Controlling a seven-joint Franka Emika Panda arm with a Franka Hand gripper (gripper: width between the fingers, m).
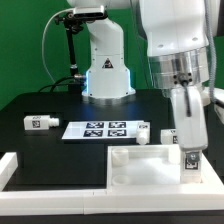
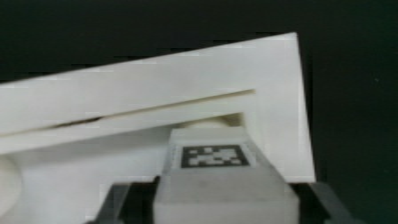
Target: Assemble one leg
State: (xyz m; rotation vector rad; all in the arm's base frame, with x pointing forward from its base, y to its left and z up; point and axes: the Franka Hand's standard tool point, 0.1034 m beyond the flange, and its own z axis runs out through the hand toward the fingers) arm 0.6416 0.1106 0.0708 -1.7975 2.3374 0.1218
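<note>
My gripper (image 1: pixel 188 158) is shut on a white leg (image 1: pixel 188 166) with a black-and-white tag, holding it upright at the right side of the large white square panel (image 1: pixel 140 165). In the wrist view the leg (image 2: pixel 215 160) sits between my dark fingers (image 2: pixel 128 202), tag facing the camera, right against the panel's raised corner (image 2: pixel 160 95). I cannot tell whether the leg's lower end touches the panel. Other loose legs lie on the black table: one at the exterior view's left (image 1: pixel 38 122) and two near the panel's far edge (image 1: pixel 143 132).
The marker board (image 1: pixel 100 128) lies flat in the middle of the table. A white L-shaped rail (image 1: pixel 12 165) borders the front left. The robot's base (image 1: pixel 105 75) stands at the back.
</note>
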